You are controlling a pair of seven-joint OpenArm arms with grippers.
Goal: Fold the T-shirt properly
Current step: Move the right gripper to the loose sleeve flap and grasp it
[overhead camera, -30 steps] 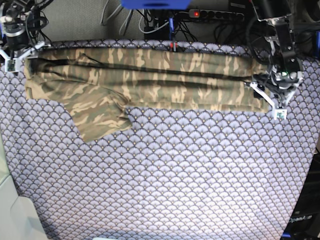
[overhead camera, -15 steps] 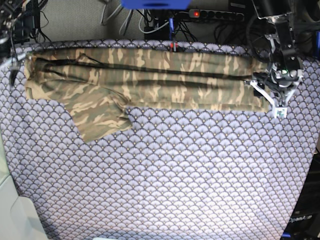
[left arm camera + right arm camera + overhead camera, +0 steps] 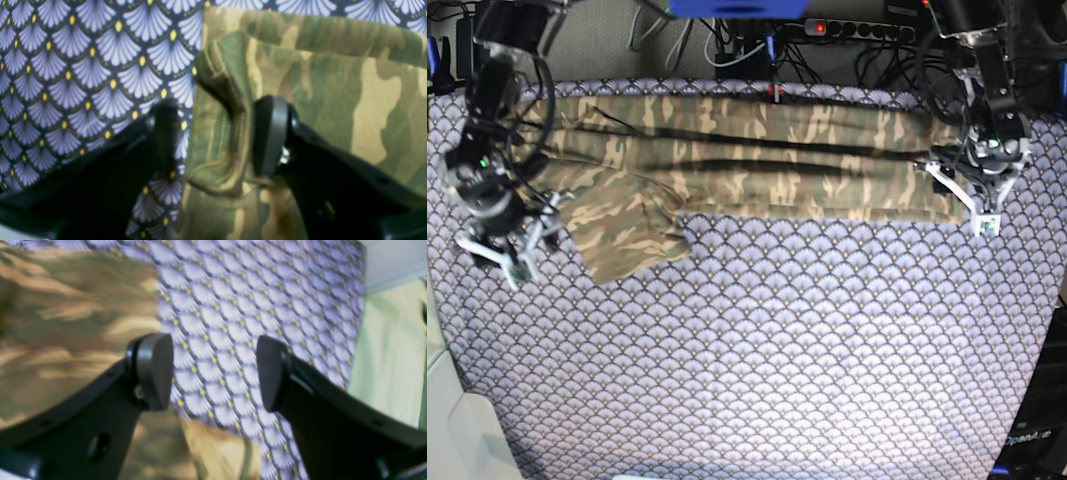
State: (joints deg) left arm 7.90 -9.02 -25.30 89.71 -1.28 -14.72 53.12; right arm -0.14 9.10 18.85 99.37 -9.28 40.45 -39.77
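The camouflage T-shirt (image 3: 747, 160) lies folded into a long band across the back of the table, with one sleeve (image 3: 627, 235) sticking out toward the front at the left. My left gripper (image 3: 975, 200) is at the band's right end. In the left wrist view it (image 3: 217, 136) is open, and its fingers (image 3: 270, 133) straddle a raised fold of the shirt's hem (image 3: 230, 110) without pinching it. My right gripper (image 3: 499, 245) hovers just left of the sleeve. In the right wrist view it (image 3: 213, 373) is open and empty, over the tablecloth beside the shirt (image 3: 66, 316).
A purple fan-patterned tablecloth (image 3: 777, 350) covers the table. A power strip (image 3: 847, 28) and cables lie behind the back edge. A pale object (image 3: 447, 420) sits off the front left corner and shows in the right wrist view (image 3: 387, 340).
My right arm has swung from the back left corner forward to a spot beside the sleeve. My left arm has stayed at the shirt's right end.
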